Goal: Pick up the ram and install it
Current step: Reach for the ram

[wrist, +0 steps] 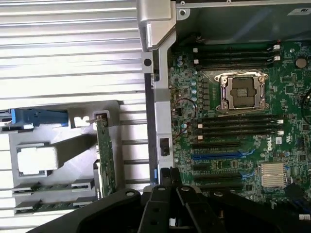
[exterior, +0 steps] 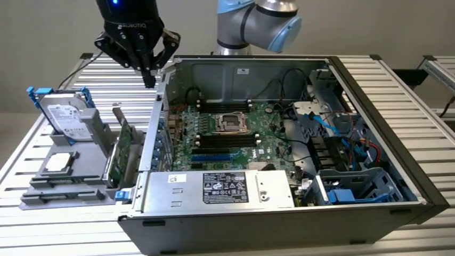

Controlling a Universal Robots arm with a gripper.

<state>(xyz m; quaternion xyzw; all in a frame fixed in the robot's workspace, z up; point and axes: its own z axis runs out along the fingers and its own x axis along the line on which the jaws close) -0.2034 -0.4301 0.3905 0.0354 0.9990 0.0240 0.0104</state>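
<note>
Two ram sticks lie flat in the front slots of the grey holder [exterior: 85, 176]: one ram [exterior: 63, 183] [wrist: 53, 186] and a second ram [exterior: 61, 198] [wrist: 48, 206] just in front of it. They are thin green strips. My gripper [exterior: 149, 80] [wrist: 167, 175] hangs shut with nothing in it, above the left wall of the open computer case [exterior: 160, 122], near its back corner. It is well above and behind the holder. The black memory slots [exterior: 226, 140] [wrist: 238, 128] on the green motherboard [exterior: 213, 133] have no sticks in them.
On the grey holder also stand a tall green expansion card [exterior: 123, 149] [wrist: 105, 155], a silver hard drive [exterior: 65, 114] with blue rails, and a square processor [exterior: 61, 162] [wrist: 36, 160]. Inside the case are the processor socket [exterior: 232, 121], the power supply [exterior: 220, 188] and cables at the exterior view's right.
</note>
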